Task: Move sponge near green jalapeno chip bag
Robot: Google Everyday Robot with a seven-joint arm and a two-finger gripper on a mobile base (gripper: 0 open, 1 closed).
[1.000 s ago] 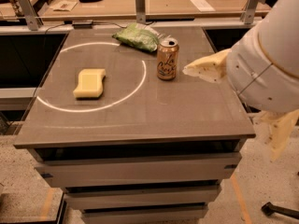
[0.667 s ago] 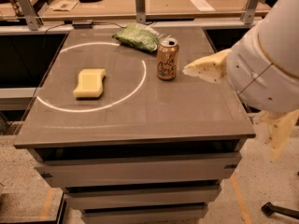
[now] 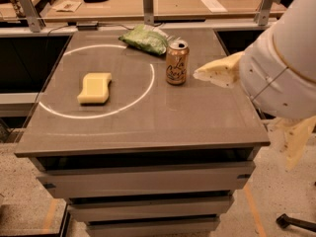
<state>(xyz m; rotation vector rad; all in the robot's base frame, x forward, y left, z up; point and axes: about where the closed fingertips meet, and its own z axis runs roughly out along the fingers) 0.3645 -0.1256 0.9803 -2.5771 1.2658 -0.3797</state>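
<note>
The pale yellow sponge (image 3: pixel 95 88) lies flat on the left part of the grey table (image 3: pixel 148 127), inside a white painted circle. The green jalapeno chip bag (image 3: pixel 144 38) lies at the back of the table, on the circle's far edge. My gripper (image 3: pixel 244 120) is at the right side of the table, close to the camera and well away from the sponge. One yellowish finger (image 3: pixel 217 72) reaches over the table's right edge toward the can, and the other (image 3: pixel 295 139) hangs off the table. The gripper is open and empty.
A tan-orange soda can (image 3: pixel 176 62) stands upright between the bag and my gripper. A wooden counter (image 3: pixel 173 1) with papers and metal posts runs behind the table. Drawers sit below the tabletop. The floor lies beyond the table's front edge.
</note>
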